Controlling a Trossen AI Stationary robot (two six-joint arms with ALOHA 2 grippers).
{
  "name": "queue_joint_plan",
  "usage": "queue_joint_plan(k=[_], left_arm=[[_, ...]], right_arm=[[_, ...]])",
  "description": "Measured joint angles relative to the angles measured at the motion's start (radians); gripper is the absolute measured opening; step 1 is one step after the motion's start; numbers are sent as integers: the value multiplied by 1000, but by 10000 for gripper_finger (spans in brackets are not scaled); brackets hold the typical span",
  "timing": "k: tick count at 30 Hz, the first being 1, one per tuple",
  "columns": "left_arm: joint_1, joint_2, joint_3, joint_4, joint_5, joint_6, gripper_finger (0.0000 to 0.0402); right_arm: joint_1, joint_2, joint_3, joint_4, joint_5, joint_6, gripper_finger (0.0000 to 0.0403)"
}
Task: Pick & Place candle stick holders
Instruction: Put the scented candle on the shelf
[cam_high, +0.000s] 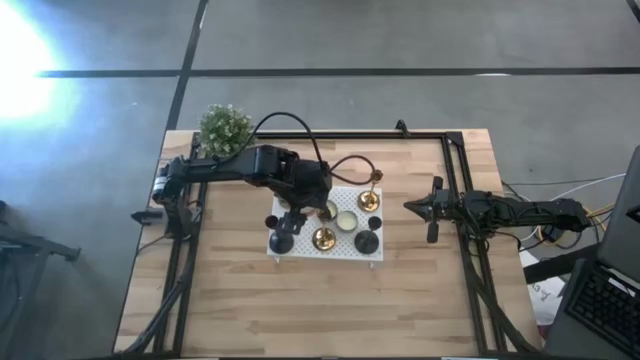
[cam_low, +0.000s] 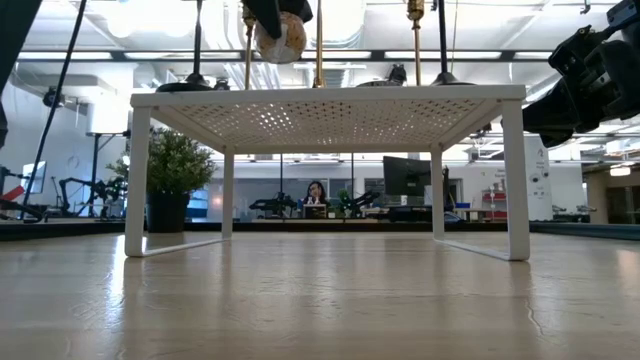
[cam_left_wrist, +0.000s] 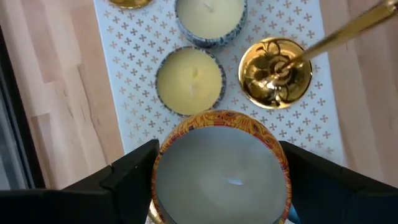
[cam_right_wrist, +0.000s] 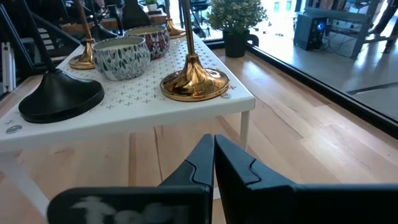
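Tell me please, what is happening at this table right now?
The left gripper holds a round candle tin with a red and gold patterned rim between its fingers, above the white perforated metal shelf in the middle of the wooden table. Shiny brass candle stick holders, black round-based holders and two more candle bowls stand on that shelf. The right gripper waits shut, beside the shelf, holding nothing.
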Motion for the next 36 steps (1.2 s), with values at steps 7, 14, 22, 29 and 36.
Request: queue_joint_plan(k=[7,14,22,29,36], left_arm=[[5,0,-4,43,-8,-28,299],[23,0,-4,62,-8,-53,299],[29,0,-4,60,-2,-54,299],[32,1,-39,66,-2,-54,299],[38,2,-85,81,3,-54,299]], right_arm=[[0,0,0,0,0,0,8],[0,0,0,0,0,0,8],[0,0,0,0,0,0,8],[0,0,0,0,0,0,8],[0,0,0,0,0,0,8]])
